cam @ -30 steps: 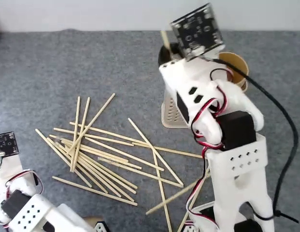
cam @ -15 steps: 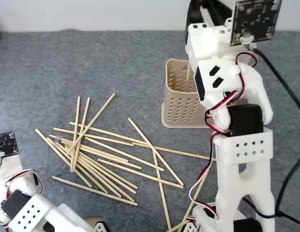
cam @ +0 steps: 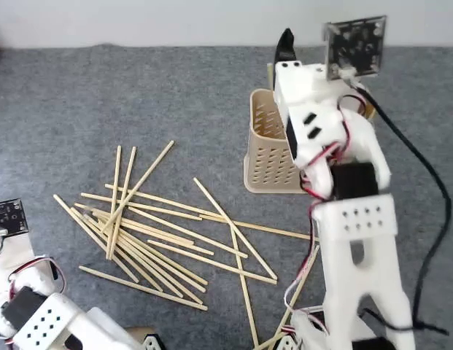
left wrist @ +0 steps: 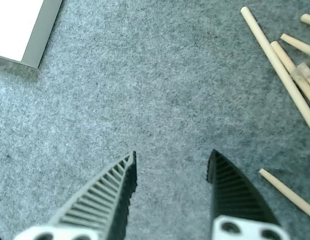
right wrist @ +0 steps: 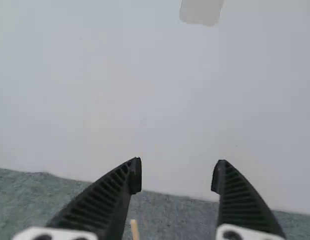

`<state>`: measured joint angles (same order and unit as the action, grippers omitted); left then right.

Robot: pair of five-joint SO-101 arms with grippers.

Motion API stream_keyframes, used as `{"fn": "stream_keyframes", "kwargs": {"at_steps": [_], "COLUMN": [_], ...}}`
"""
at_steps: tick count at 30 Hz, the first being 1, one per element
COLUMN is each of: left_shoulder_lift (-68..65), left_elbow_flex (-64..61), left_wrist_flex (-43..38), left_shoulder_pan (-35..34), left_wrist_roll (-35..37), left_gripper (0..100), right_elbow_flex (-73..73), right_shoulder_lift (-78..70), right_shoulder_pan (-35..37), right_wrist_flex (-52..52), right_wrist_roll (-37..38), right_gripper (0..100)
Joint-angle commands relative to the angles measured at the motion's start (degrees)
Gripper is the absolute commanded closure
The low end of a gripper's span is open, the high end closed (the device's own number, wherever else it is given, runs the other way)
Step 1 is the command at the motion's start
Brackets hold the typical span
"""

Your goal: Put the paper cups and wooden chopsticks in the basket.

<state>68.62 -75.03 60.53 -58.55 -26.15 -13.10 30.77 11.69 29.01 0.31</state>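
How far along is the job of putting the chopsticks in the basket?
Done: perhaps one chopstick standing in the basket. In hand: nothing; the right gripper near the basket and the left gripper over the mat are both open. Left: the pile of chopsticks on the mat.

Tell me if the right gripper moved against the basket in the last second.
Yes. The right gripper moved level relative to the basket, toward the wall behind it.
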Motion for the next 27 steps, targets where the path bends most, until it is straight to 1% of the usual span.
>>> {"fn": "stream_keyframes", "kwargs": {"at_steps": [1, 4, 7, 9, 12, 15, 18, 21, 24, 27], "left_shoulder_lift": [0.7, 0.7, 0.7, 0.5, 0.3, 0.2, 0.2, 0.1, 0.0, -3.1], "left_elbow_flex": [1.0, 2.3, 5.1, 7.6, 11.2, 14.6, 17.9, 19.3, 19.3, 18.9], "left_wrist_flex": [-1.1, 0.4, 4.2, 7.1, 10.7, 14.3, 16.5, 16.2, 16.1, 12.9], "left_shoulder_pan": [0.5, 2.2, 5.0, 7.3, 11.3, 16.4, 20.5, 23.4, 25.7, 26.1], "left_wrist_roll": [-0.5, -0.3, -0.1, 1.7, 5.5, 8.9, 12.7, 15.8, 16.7, 16.7], "left_gripper": [78, 78, 78, 78, 78, 78, 79, 81, 81, 81], "right_elbow_flex": [0.7, 0.4, 0.4, 0.4, 0.4, -2.5, -8.0, -14.8, -19.6, -22.9], "right_shoulder_lift": [8.2, 13.3, 16.8, 18.2, 18.5, 18.9, 19.0, 19.0, 19.0, 19.0], "right_shoulder_pan": [0.0, 0.8, 1.3, 1.3, 1.3, 1.3, 0.9, 0.9, 0.8, 0.8], "right_wrist_flex": [5.6, 13.1, 22.7, 29.4, 38.9, 45.9, 48.2, 48.1, 48.0, 46.7], "right_wrist_roll": [-0.6, -0.4, -0.3, -0.3, 0.7, 3.3, 4.0, 2.3, -0.9, -1.9], "right_gripper": [76.5, 83.7, 91.3, 95.3, 98.7, 99.0, 99.0, 99.0, 99.0, 99.0]}}
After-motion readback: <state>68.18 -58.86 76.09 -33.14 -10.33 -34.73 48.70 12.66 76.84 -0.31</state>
